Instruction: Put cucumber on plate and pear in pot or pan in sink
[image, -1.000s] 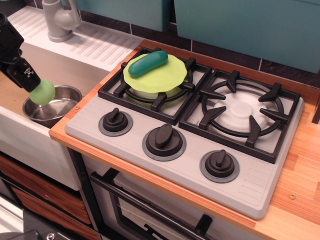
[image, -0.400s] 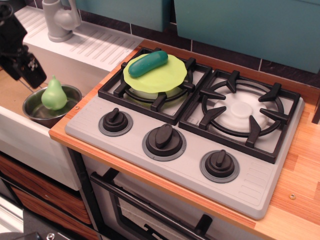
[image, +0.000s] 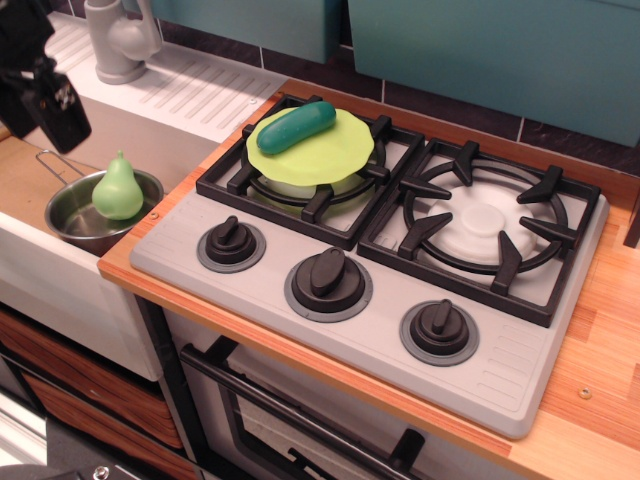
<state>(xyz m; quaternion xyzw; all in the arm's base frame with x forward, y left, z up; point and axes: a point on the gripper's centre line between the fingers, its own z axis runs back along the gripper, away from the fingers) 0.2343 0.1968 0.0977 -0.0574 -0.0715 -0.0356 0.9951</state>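
The pear (image: 119, 190) stands upright in the pot (image: 70, 222) in the sink (image: 35, 180); the cucumber (image: 296, 127) lies on the plate (image: 335, 155); the end effector (image: 52, 112) hangs above, empty, its opening unclear

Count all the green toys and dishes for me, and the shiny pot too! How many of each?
Green toy foods: 2, the cucumber on the plate and the pear standing in the pot
Green plates: 1, the lime plate on the back left burner
Shiny pots: 1, the steel pot in the sink
Total: 4
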